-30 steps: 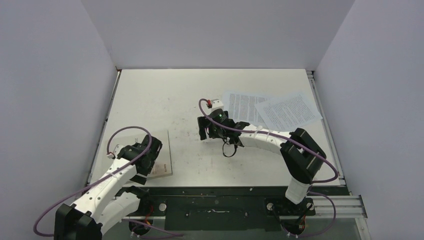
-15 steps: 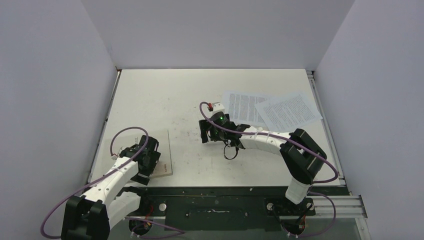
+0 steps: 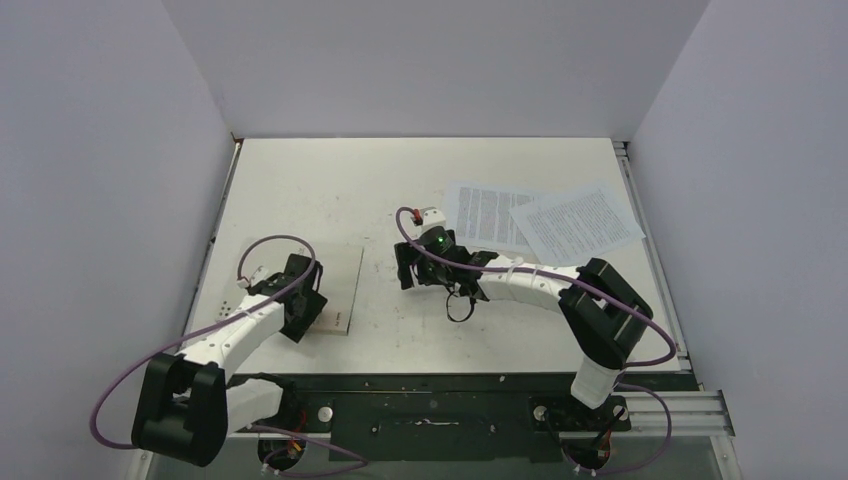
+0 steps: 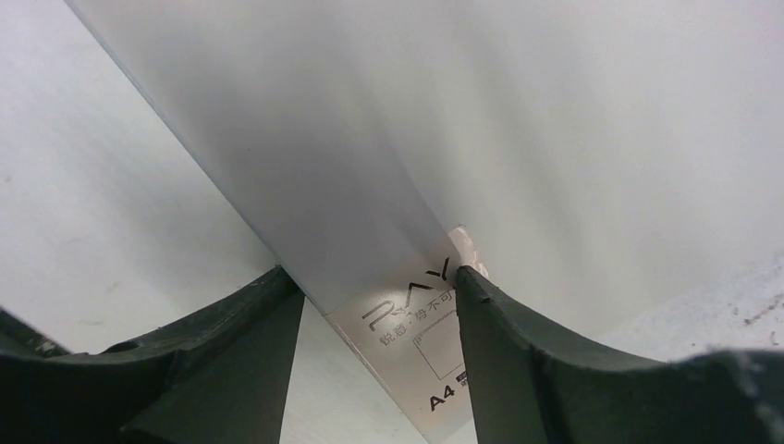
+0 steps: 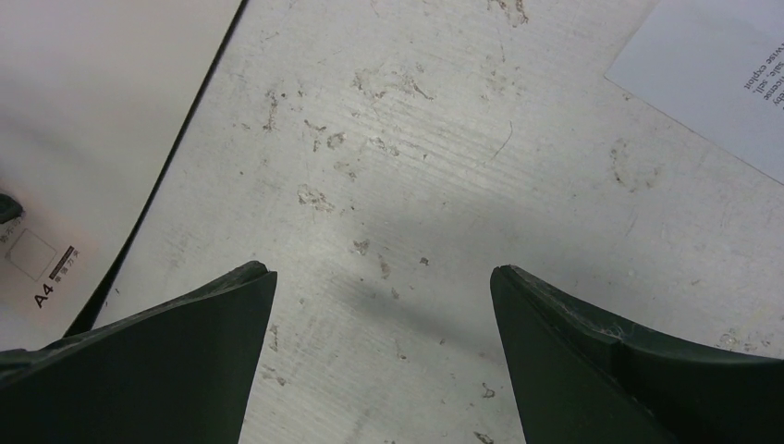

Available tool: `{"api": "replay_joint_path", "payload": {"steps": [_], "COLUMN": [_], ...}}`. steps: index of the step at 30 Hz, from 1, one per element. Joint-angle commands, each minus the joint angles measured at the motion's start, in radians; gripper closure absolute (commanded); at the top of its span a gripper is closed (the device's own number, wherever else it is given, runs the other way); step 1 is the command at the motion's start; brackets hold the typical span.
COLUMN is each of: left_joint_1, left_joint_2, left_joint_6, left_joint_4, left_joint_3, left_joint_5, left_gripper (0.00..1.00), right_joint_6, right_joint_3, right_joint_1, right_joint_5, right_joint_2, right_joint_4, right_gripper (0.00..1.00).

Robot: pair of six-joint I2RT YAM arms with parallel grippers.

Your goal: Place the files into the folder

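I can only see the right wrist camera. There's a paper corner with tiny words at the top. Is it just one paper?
Observer: No. The top camera shows two files, overlapping, at the far right of the table.
Operator: Where's the other arm?
Observer: On the left side. The left tool sits at the near right corner of the folder.
Operator: Is it holding it?
Observer: I cannot tell. Its wrist camera shows the folder's labelled corner between the fingers, which stand apart.
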Motion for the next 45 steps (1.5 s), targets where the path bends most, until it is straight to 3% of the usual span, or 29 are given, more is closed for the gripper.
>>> {"api": "replay_joint_path", "payload": {"steps": [1,16,26,30,37,41,45], "left_joint_1": [-0.007,-0.262,-0.442,-0.510,-0.520,-0.519,-0.513], "left_joint_2": [0.122,0.373,0.451,0.410,0.231,0.128,0.046], "left_joint_6": [0.122,0.310,0.391,0.412,0.430,0.418,0.405], "left_joint_4": [0.194,0.322,0.280,0.245,0.232,0.175,0.149], "left_joint_3": [-0.020,0.090,0.169,0.193,0.119,0.113,0.124], "left_joint_5": [0.096,0.158,0.142,0.123,0.162,0.154,0.099], "left_gripper": [0.45,0.70,0.75,0.75,0.74,0.67,0.52], "right_joint_6": [0.004,-0.002,0.010,0.011,-0.014,-0.029,-0.041], "right_joint_3": [-0.018,-0.136,-0.217,-0.230,-0.189,-0.180,-0.167], "right_joint_1": [0.012,0.016,0.014,0.010,-0.015,-0.071,-0.142], "right_joint_5": [0.002,0.061,0.149,0.198,0.220,0.179,0.091], "right_joint_2": [-0.047,-0.207,-0.363,-0.404,-0.407,-0.381,-0.337], "right_joint_4": [0.042,-0.012,-0.058,-0.065,-0.099,-0.079,-0.043], "right_gripper": [0.10,0.10,0.10,0.10,0.10,0.10,0.10]}}
